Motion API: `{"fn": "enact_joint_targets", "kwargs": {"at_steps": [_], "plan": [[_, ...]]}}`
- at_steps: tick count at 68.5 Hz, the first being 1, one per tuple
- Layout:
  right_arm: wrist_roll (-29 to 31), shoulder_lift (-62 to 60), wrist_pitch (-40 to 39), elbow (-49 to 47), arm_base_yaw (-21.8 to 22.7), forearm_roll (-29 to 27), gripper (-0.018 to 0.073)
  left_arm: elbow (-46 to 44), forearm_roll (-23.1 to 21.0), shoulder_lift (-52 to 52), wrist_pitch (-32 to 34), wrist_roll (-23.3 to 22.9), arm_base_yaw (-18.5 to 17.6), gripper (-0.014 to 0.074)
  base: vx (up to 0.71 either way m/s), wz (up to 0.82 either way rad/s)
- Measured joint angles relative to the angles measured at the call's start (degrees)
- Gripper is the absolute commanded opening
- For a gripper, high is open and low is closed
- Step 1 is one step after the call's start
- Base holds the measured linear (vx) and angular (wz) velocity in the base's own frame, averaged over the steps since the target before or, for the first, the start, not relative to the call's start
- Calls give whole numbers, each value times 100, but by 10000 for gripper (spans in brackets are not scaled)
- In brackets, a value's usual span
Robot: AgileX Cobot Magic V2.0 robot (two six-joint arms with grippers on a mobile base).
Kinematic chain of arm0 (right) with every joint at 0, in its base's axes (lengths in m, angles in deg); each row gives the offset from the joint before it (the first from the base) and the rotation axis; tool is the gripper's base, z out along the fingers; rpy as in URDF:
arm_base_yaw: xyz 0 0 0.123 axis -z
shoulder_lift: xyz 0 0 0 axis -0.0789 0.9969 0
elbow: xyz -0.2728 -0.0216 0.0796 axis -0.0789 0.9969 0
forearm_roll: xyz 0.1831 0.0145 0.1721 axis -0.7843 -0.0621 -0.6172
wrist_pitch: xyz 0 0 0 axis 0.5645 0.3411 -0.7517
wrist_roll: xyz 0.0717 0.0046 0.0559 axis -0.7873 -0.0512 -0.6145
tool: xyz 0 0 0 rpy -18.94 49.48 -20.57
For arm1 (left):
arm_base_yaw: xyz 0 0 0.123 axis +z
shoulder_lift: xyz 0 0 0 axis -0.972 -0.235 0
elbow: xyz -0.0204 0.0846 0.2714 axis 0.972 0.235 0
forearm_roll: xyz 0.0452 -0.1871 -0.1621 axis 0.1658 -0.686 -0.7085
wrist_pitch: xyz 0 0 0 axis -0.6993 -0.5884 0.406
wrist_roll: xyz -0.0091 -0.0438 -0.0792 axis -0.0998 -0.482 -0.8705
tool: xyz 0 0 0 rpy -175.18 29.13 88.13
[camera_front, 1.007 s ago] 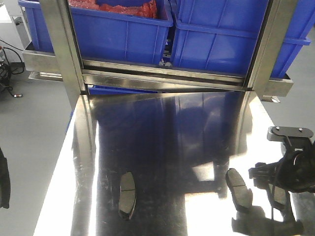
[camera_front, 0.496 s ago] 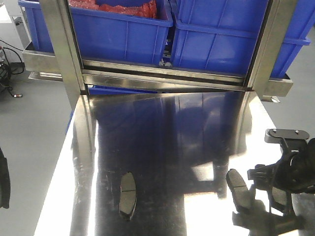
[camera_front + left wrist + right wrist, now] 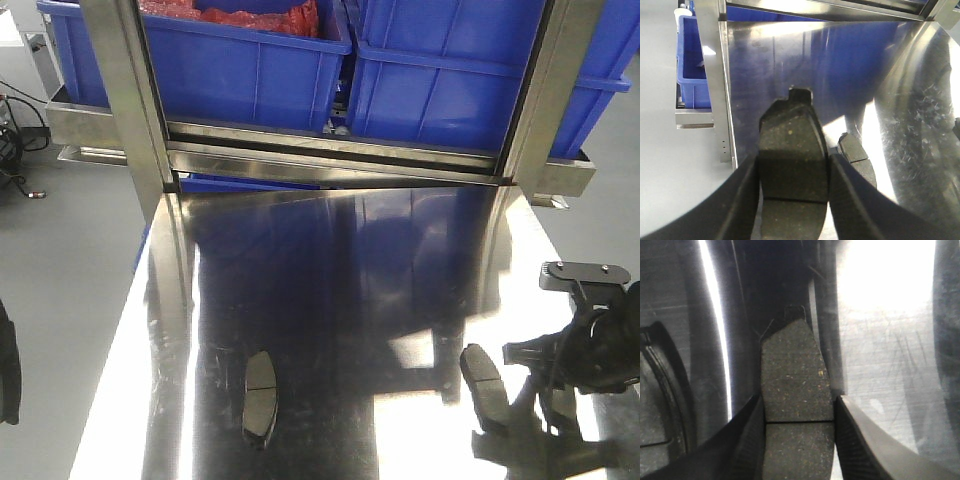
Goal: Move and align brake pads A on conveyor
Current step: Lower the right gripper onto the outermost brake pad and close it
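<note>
Left jaws: closed on a pad (image 3: 791, 150), a finger (image 3: 745, 200) pressed on each long edge; the groove across its middle shows between them. A second pad (image 3: 856, 156) lies flat on the steel bench (image 3: 920, 125), just right of the held one.

Right jaws: closed on a third pad (image 3: 796, 385), with a finger (image 3: 860, 440) on either side. Cannot tell whether it touches the bench.

Front view: two loose pads lie flat on the bench, well apart. The left pad (image 3: 259, 397) is left of centre; the right pad (image 3: 483, 385) is just beside the right arm (image 3: 590, 350). Blue bins (image 3: 250, 60) sit on the rack behind the bench.
</note>
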Motion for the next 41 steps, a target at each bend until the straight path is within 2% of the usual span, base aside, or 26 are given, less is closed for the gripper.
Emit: {"fn": "enact_joint_targets", "kwargs": {"at_steps": [41], "plan": [[-5,-492,88,21,0,-12,32,0,0,0,0,0,0,62,0,0]]}}
